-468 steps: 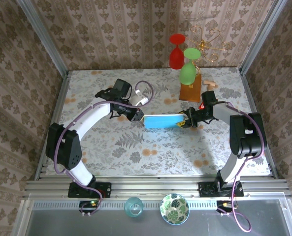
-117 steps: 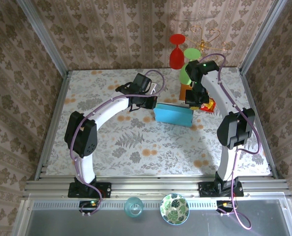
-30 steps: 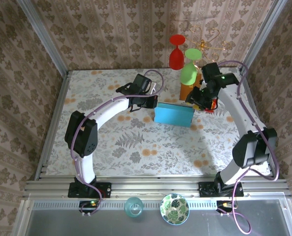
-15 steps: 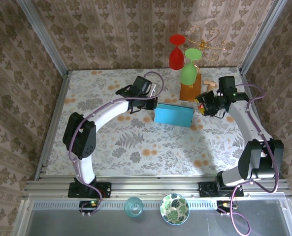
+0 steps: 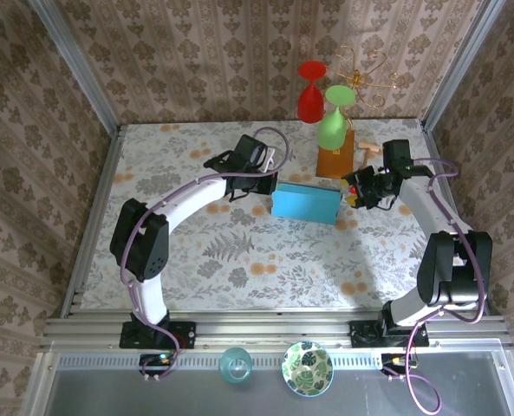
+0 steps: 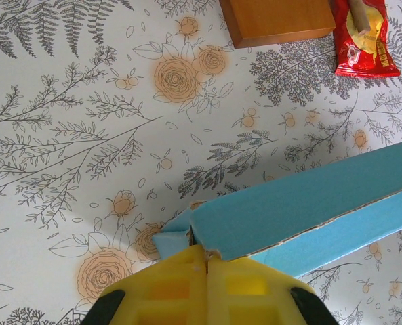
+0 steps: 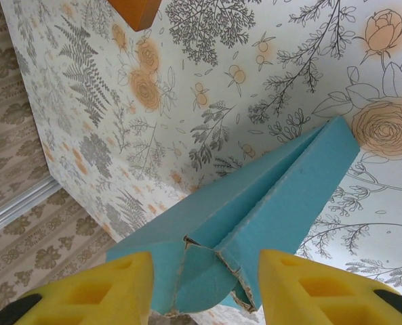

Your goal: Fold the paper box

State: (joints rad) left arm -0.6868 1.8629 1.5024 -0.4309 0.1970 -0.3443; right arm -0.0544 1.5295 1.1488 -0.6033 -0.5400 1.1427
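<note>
Two grippers bracket the flattened, sky-blue thin-cardboard paper box point(image 5: 306, 203), which sits toward the far middle of the floral-patterned table point(image 5: 196, 251), just beside the orange-brown upright wooden block point(image 5: 335, 159). Whether it rests on the surface or is held a little above it, I cannot tell.

The left gripper point(image 6: 206, 261) has its yellow pads pressed together, with the box's ragged left end caught at their seam. The right gripper point(image 7: 204, 261) is spread, one pad on each side of the box's other end and, from the look of it, not yet touching.

The step in hand seems to be getting a two-ended hold so the collapsed shell can be worked open or a flap creased. The next move likely calls for the right fingers to close squarely on that end's flap without crushing the thin walls.

In the top view the long axis runs left to right between the grippers, the right end angled slightly toward the arm bases. A red crinkled snack packet point(image 6: 360, 37) lies beyond it.
</note>
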